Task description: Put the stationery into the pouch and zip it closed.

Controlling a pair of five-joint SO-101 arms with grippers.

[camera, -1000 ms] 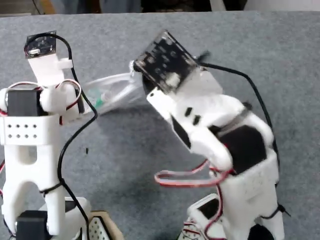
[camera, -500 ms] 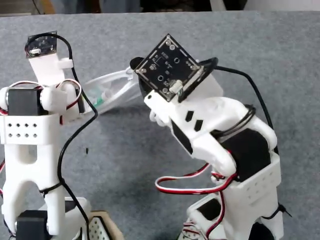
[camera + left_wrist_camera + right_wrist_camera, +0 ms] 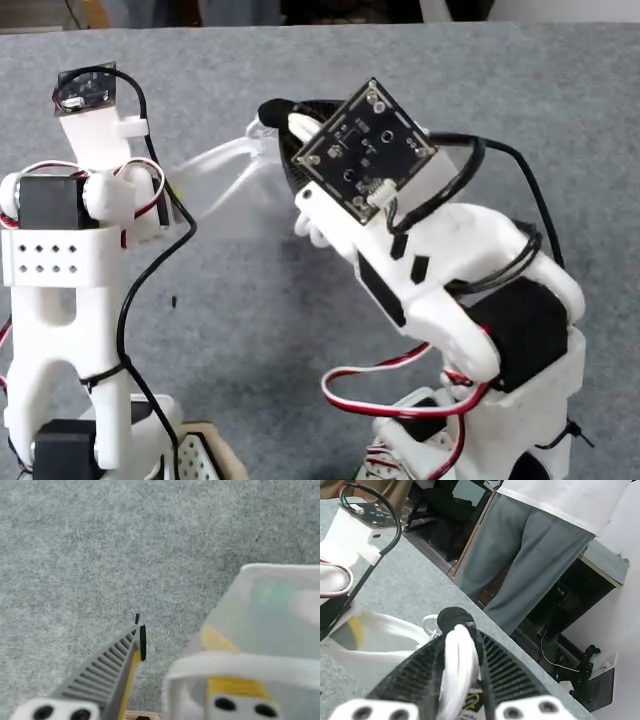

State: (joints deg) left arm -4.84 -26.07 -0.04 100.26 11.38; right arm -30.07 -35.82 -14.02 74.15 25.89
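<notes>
Nearest the near edge stand the two arm bases. Just beyond them the left hand (image 3: 175, 650) sits low toward the left edge of the worktop (image 3: 560, 120); its fingers stand apart with grey surface showing between them, so it reads as released. The pouch (image 3: 225, 175) drapes over one finger, whose yellow pad shows through the clear wall. The pouch runs slantwise from that hand toward the middle of the worktop, its far end lifted; a greenish blur inside may be stationery, too vague to name.

At that far end the right hand (image 3: 461, 630) is clenched on a white piece (image 3: 456, 665) with a dark rounded tip. I cannot tell whether this is the zip pull or a pen, though a thin white loop (image 3: 427, 622) hangs just beside it at the pouch's rim.

My judgement is that the step in hand is work at the pouch's mouth, most likely the zip. To do it well, the left hand ought to pinch its end firmly, since a finger merely under the wall will let the pouch slide. The right hand should travel straight along the pouch's own line, low and steady, so that the wall stays taut without twisting.

The left arm's black cable (image 3: 150, 150) passes close by the pouch's near end and could snag. Room for a pull lies toward the far right corner, where the grey surface runs on to the far edge. The left edge is close, and the right arm's own cable (image 3: 480, 160) loops just behind its wrist.
</notes>
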